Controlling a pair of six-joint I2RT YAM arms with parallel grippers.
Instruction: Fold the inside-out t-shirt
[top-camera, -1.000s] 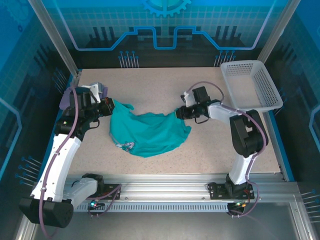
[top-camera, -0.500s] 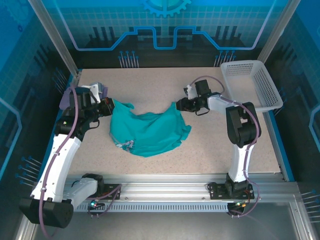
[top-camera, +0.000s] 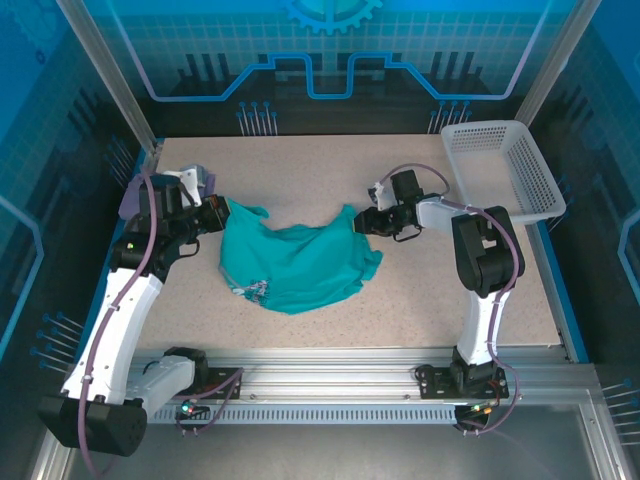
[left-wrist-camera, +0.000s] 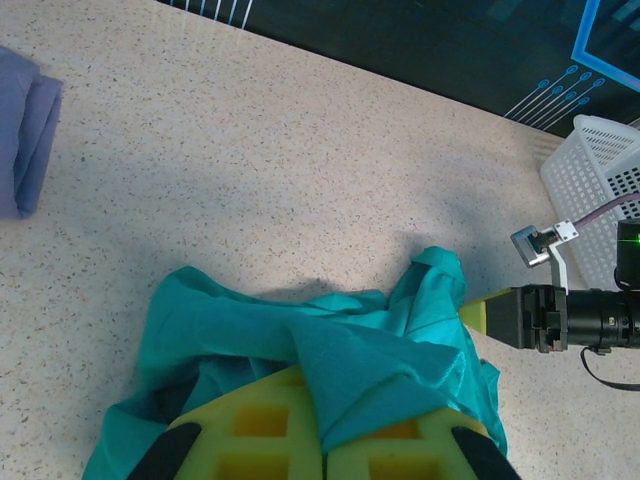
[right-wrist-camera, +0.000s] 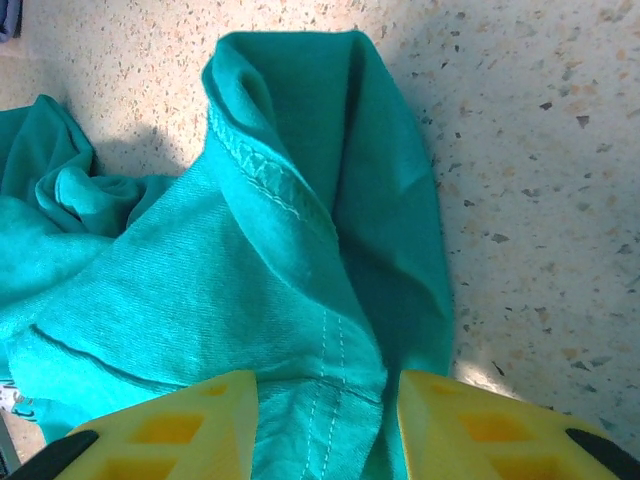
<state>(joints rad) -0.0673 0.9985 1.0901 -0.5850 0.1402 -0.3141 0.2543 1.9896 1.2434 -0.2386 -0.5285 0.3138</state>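
Left gripper (left-wrist-camera: 325, 447): fingers clamped on a raised fold of the teal t-shirt (left-wrist-camera: 350, 360), fingertips hidden under the cloth. Right gripper (right-wrist-camera: 325, 420): fingers apart, a stitched shirt edge lying in the gap, finger bases cut off by the frame. The shirt hangs from the left gripper down to the table (top-camera: 320, 170). Lavender folded garment (left-wrist-camera: 22, 130), ahead-left of the left gripper, cut off at the frame edge. White basket (top-camera: 500, 175), beyond the right gripper: bare mesh only

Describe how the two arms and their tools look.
The left arm and right arm share white links, black joints and looping lilac cables. The left tool and right tool have yellow block fingers with square recesses and black outer edges.
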